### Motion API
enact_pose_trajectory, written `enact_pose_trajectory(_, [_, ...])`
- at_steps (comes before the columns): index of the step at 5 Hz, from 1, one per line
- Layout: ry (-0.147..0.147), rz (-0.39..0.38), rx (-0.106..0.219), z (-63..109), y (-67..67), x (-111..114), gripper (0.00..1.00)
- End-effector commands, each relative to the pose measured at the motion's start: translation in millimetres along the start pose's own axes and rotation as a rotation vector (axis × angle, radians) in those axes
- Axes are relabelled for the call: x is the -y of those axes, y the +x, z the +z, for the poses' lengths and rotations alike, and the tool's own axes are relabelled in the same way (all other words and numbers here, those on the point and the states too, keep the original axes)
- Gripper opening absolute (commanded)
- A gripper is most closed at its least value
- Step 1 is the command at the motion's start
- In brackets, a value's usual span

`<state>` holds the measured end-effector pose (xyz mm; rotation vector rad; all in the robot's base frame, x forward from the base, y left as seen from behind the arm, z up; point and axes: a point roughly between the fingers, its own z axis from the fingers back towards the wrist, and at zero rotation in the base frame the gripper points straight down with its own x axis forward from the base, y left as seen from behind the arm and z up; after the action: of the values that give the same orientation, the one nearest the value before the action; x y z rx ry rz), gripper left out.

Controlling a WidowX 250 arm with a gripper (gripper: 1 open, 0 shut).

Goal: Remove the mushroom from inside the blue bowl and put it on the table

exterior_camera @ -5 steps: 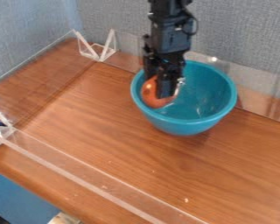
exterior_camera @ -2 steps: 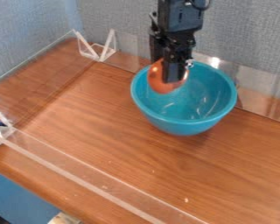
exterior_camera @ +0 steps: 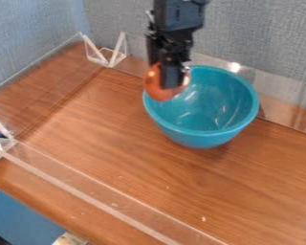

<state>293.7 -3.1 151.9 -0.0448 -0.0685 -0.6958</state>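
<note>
The mushroom shows its orange-brown cap between the black fingers of my gripper, which is shut on it and points straight down. It hangs in the air above the left rim of the blue bowl, clear of the bowl's inside. The turquoise bowl stands on the reddish-brown table at the back right, and nothing shows inside it. The mushroom's stem is hidden by the fingers.
Clear plastic edging strips run along the table's front left edge and behind the bowl. A clear plastic bracket stands at the back left corner. A grey fabric wall backs the scene.
The gripper has lifted the mushroom out of the bowl and carried it up and to the left, from inside the bowl to above its left rim.
</note>
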Motion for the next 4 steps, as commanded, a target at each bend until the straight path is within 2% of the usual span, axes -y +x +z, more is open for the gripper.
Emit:
enact_pose_trajectory(1, [0.025,0.011,0.005,8.2,-33.4,-10,0.0])
enact_pose_trajectory(2, [0.008,-0.007,-0.03,-2.9,-70.0,-22,0.0])
enact_pose_trajectory(3, [-0.001,-0.045,-0.062,-18.4,-87.3,-17,0.0])
enact_pose_trajectory(4, [-0.001,-0.073,-0.077,-22.0,-81.0,-8,0.0])
